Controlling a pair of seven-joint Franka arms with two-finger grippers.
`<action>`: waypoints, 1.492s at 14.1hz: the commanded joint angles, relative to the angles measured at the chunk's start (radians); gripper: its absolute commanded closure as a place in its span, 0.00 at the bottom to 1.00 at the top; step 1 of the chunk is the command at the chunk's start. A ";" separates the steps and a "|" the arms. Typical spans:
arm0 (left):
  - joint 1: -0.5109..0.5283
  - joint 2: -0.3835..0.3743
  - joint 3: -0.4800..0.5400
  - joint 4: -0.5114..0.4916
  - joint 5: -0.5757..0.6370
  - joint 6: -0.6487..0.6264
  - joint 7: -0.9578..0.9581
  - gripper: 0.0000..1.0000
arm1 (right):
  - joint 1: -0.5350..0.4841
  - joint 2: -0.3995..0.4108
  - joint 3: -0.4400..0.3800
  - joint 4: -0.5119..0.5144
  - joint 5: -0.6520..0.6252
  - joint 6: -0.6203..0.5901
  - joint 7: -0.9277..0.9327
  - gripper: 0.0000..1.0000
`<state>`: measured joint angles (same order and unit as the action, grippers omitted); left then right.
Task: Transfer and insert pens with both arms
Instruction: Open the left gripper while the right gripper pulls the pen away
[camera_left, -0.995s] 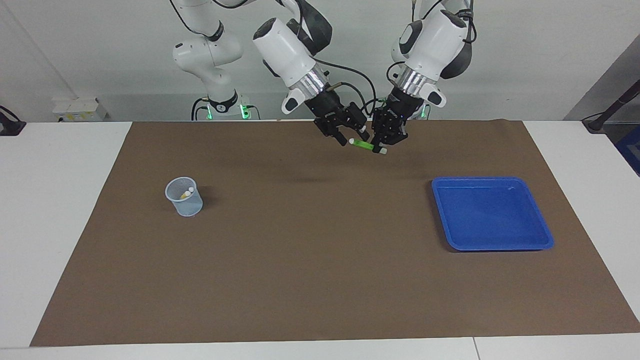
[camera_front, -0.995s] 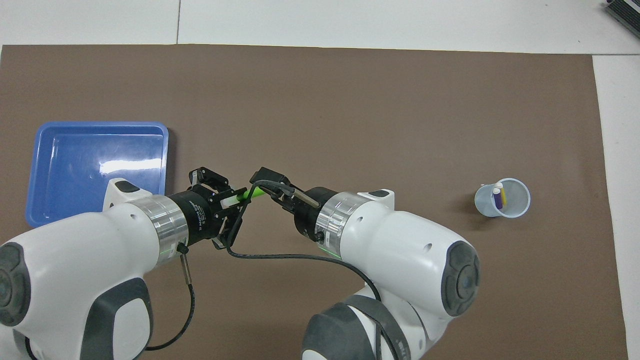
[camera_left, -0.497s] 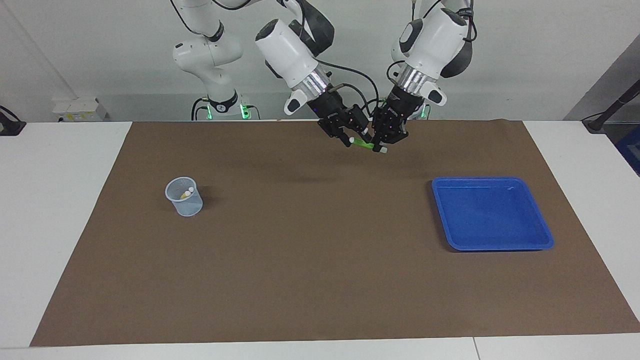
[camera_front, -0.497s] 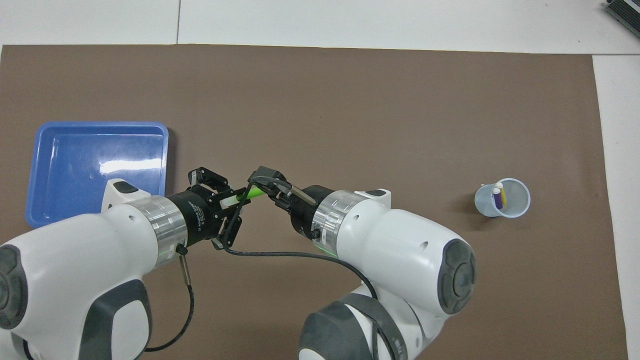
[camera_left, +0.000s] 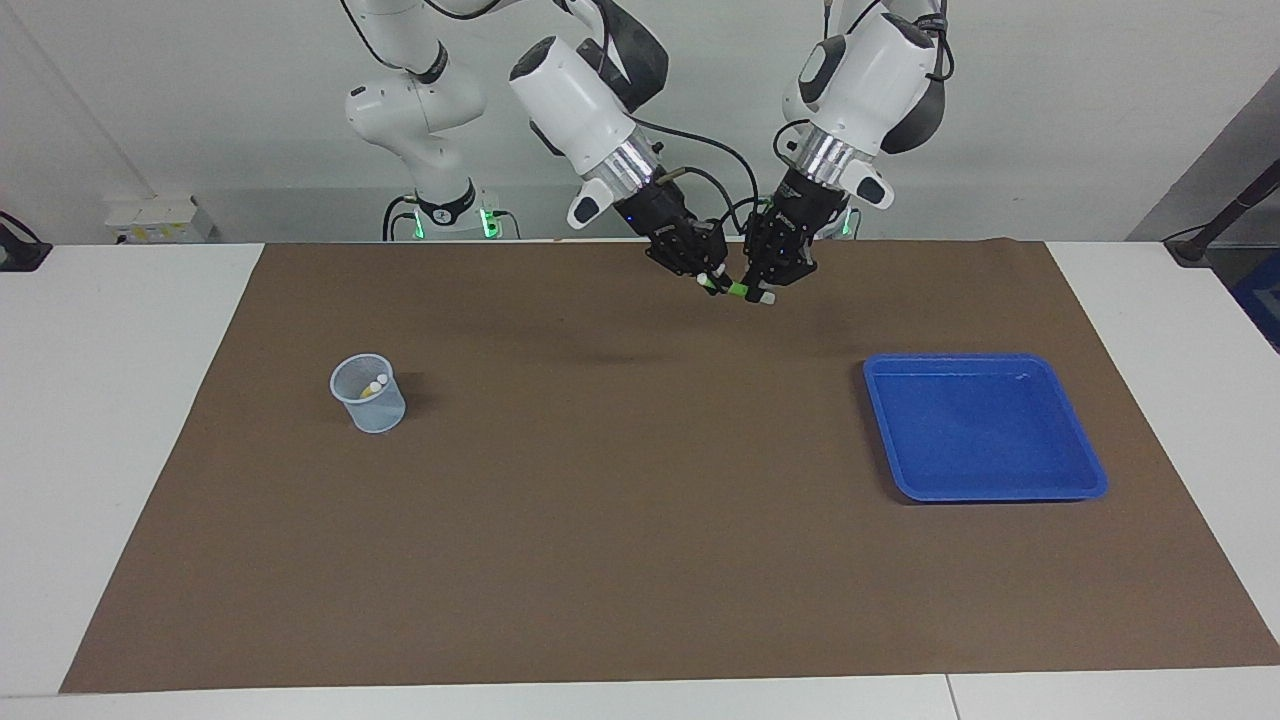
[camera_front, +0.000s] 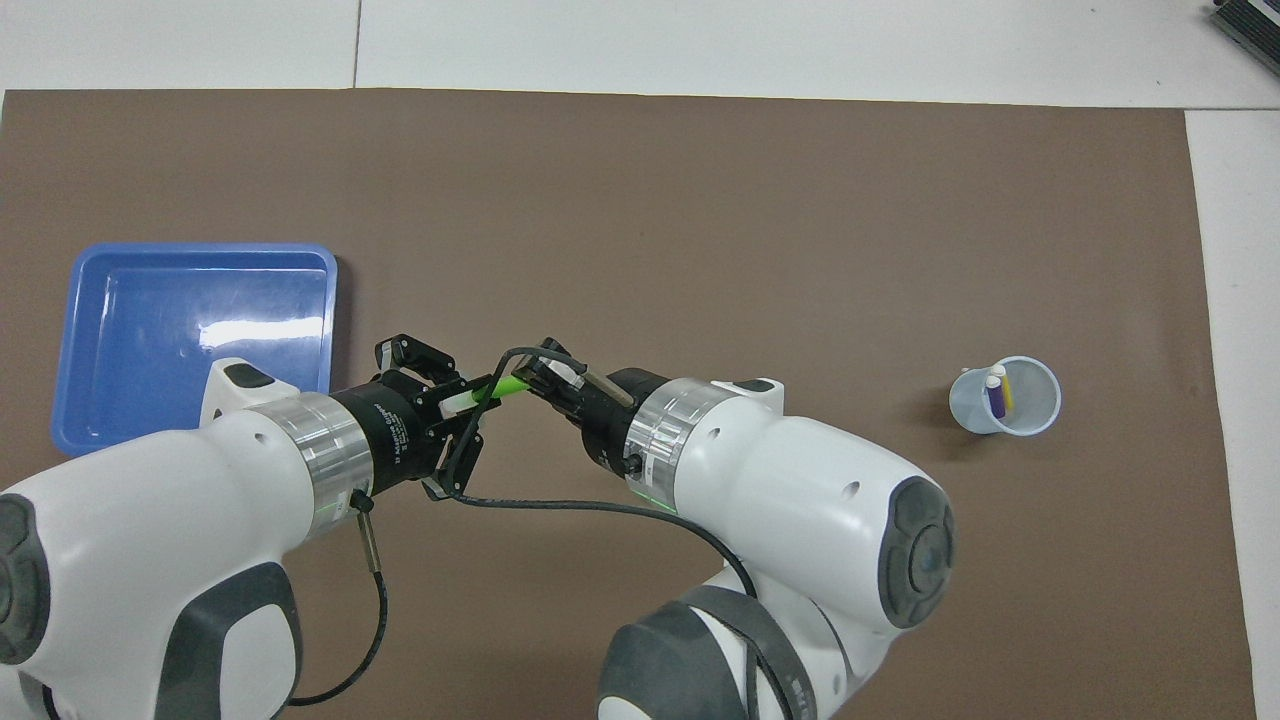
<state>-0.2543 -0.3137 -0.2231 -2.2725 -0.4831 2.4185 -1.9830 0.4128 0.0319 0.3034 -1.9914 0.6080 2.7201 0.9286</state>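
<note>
A green pen (camera_left: 738, 290) (camera_front: 497, 388) with pale end caps hangs level in the air over the brown mat, near the robots' edge of it. My left gripper (camera_left: 765, 292) (camera_front: 462, 398) is shut on the end of it toward the blue tray. My right gripper (camera_left: 712, 282) (camera_front: 530, 375) is shut on its other end, so both hold it at once. A purple pen (camera_front: 994, 398) and a yellow pen (camera_front: 1008, 392) stand in a clear cup (camera_left: 368, 395) (camera_front: 1005, 397) toward the right arm's end of the table.
A blue tray (camera_left: 985, 427) (camera_front: 200, 340) with nothing in it lies on the mat toward the left arm's end. The white base of my right arm (camera_left: 420, 110) with green lights stands off the table by the wall.
My right gripper has moved in onto the free end of the green pen and shut on it. The left gripper has kept its hold and hardly moved.
</note>
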 joint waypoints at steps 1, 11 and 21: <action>-0.016 -0.039 0.013 -0.033 -0.015 0.001 -0.013 1.00 | -0.014 -0.001 0.003 0.006 0.026 0.017 0.024 1.00; -0.010 -0.048 0.014 -0.035 -0.014 -0.001 0.035 0.18 | -0.052 -0.009 -0.003 -0.004 0.022 -0.025 -0.091 1.00; 0.205 -0.116 0.045 -0.075 -0.014 -0.355 0.922 0.19 | -0.293 -0.069 -0.007 -0.055 -0.195 -0.471 -0.698 1.00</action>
<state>-0.1049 -0.3841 -0.1831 -2.3227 -0.4839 2.1539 -1.2487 0.1507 0.0041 0.2875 -2.0114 0.4567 2.3114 0.2947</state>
